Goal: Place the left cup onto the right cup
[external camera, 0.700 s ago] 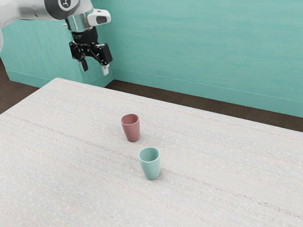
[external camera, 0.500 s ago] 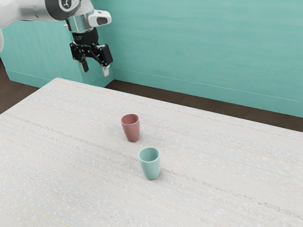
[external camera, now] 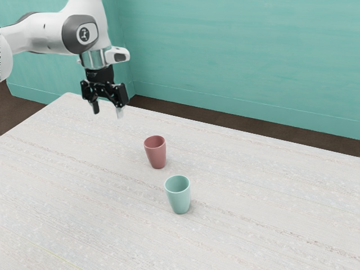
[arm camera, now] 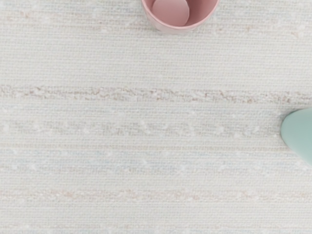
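The gripper [external camera: 107, 112] is hanging wide open and empty, at ten o'clock from the pink cup [external camera: 155, 151]. The teal cup [external camera: 178, 194] is standing near, at the pink cup's five o'clock. I'm guessing an off-centre pinch could knock one into the other.

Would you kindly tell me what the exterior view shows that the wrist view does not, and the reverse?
Exterior view: the arm with its open end effector hovering above the table near its far corner, away from both upright cups, plus the turquoise wall and dark floor. Wrist view: a look straight down into the pink cup, showing its inner bottom. Shared: the pale table, the pink cup and the teal cup, which is partly cut off in the wrist view.
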You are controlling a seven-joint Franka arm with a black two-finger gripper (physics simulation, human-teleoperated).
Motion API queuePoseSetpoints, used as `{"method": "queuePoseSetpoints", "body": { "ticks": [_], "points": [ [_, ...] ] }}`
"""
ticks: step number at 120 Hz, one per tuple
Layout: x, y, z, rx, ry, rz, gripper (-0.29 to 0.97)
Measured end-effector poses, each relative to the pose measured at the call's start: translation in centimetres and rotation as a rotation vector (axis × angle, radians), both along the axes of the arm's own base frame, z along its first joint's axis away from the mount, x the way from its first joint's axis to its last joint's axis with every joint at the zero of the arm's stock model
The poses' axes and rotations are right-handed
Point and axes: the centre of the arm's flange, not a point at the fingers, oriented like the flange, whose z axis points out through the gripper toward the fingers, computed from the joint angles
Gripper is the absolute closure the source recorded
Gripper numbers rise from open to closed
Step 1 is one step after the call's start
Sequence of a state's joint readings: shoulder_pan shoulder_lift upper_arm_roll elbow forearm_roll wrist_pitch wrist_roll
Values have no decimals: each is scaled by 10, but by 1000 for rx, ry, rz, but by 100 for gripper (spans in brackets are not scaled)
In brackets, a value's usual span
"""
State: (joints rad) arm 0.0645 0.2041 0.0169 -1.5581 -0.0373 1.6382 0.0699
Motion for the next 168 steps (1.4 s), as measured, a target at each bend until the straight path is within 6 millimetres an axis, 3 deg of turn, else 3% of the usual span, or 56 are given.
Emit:
{"method": "queuePoseSetpoints", "body": {
  "ticks": [28,98,120,153,168],
  "points": [
    [18,1,-33,0,4,4,0],
    [88,-3,-66,1,-38,-11,0],
    [102,-16,-77,-8,-33,-33,0],
    [104,-44,-85,-28,-25,-70,0],
    [105,-57,-97,-29,-8,-86,0]
  ]
}}
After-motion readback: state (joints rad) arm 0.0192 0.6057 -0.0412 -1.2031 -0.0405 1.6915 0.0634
